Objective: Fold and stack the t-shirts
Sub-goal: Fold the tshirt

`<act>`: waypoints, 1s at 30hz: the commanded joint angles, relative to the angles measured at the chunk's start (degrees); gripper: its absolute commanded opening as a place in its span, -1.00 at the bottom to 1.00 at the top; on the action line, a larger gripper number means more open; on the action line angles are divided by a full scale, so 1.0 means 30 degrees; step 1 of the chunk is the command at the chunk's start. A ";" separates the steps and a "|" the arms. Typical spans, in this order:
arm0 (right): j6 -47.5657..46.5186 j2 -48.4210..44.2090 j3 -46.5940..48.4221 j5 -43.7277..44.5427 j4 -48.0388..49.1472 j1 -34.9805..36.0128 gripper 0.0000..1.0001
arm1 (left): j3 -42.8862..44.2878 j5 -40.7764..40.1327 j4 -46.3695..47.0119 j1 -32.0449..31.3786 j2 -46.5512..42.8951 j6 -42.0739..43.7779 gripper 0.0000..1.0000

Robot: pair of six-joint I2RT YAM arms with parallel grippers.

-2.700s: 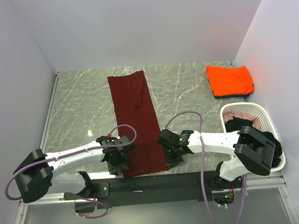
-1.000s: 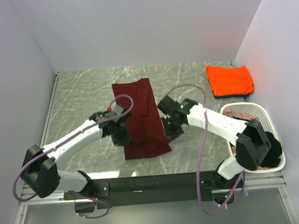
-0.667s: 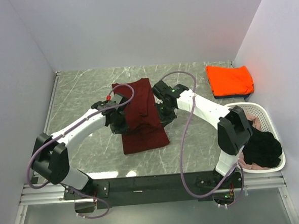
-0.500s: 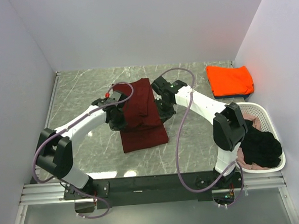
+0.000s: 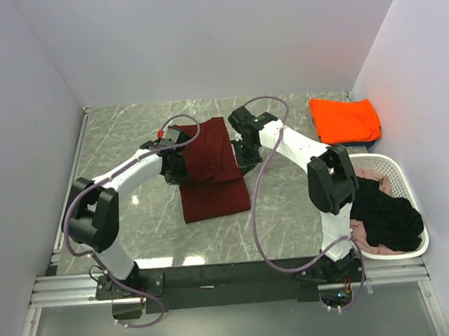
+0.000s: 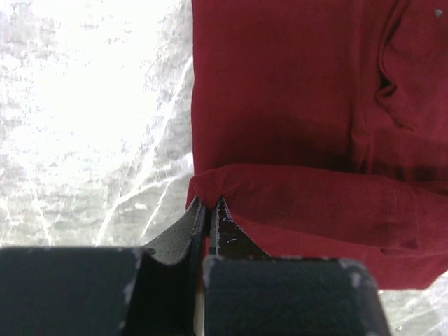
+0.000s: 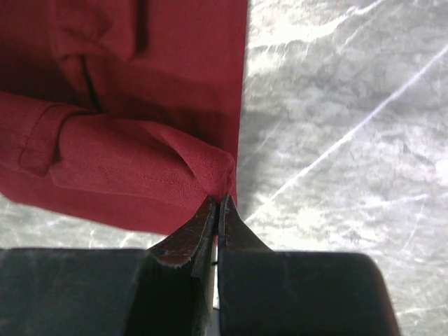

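Note:
The dark maroon t-shirt (image 5: 209,169) lies mid-table, folded into a long strip with its near end doubled back over the far part. My left gripper (image 5: 174,162) is shut on the left corner of that lifted edge (image 6: 207,192). My right gripper (image 5: 241,153) is shut on the right corner (image 7: 220,183). Both hold the fold above the lower layer. A bright orange folded shirt (image 5: 345,119) lies at the back right on a dark blue one (image 5: 345,143). A black shirt (image 5: 388,219) and a pale pink one (image 5: 374,175) fill the basket.
The white perforated basket (image 5: 396,174) stands at the right edge. Grey walls close the table on the left, back and right. Both arms reach far over the marble tabletop (image 5: 116,144), cables looping above them.
Both grippers have carried the shirt's near end away from the front edge toward the back, doubling the strip over itself. The arms have stretched out further.

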 commanded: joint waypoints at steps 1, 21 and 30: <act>-0.0342 0.0640 0.0997 0.0157 0.0779 -0.0305 -1.00 | 0.0382 -0.0876 0.0848 0.0256 0.0369 0.0437 -0.99; -0.0137 0.1639 -0.0203 0.1006 0.4061 -0.0687 -0.56 | -0.1231 -0.1286 0.2989 0.0521 0.1338 -0.0266 -0.36; 0.1034 -0.2635 -0.3217 0.1598 0.5992 -0.0336 -0.31 | -0.0849 -0.2253 0.1495 0.0200 -0.1998 -0.0206 0.10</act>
